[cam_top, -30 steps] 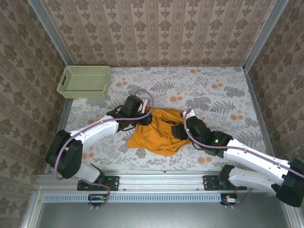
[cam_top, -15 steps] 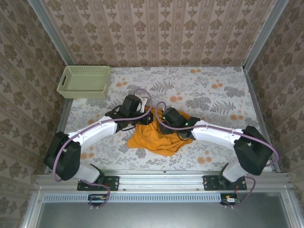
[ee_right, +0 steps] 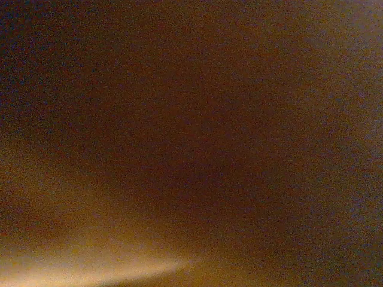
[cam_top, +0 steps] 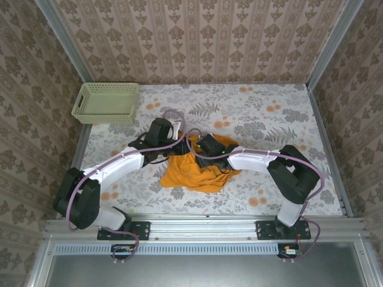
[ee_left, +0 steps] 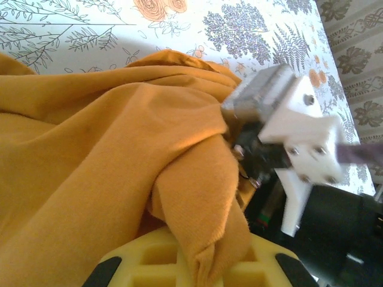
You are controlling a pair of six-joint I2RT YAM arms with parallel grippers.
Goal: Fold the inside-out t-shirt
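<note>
Left gripper (ee_left: pixel 191 266) pinching the t-shirt (cam_top: pixel 194 173); right gripper (cam_top: pixel 208 146) sunk in the cloth.
The left gripper's yellow fingers (ee_left: pixel 149 263) are closed on a ridge of orange fabric. Just past them the right gripper sits in the same heap, its jaws hidden, so I cannot tell how wide they stand; its own camera gives dark orange blur. The t-shirt lies bunched under both on the table (cam_top: pixel 263 113). A green basket (cam_top: pixel 106 103) stands well off beyond the left gripper.

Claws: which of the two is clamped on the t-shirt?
The left claw, shut on a fold of the orange t-shirt; the right claw is buried in the cloth, jaws hidden.
</note>
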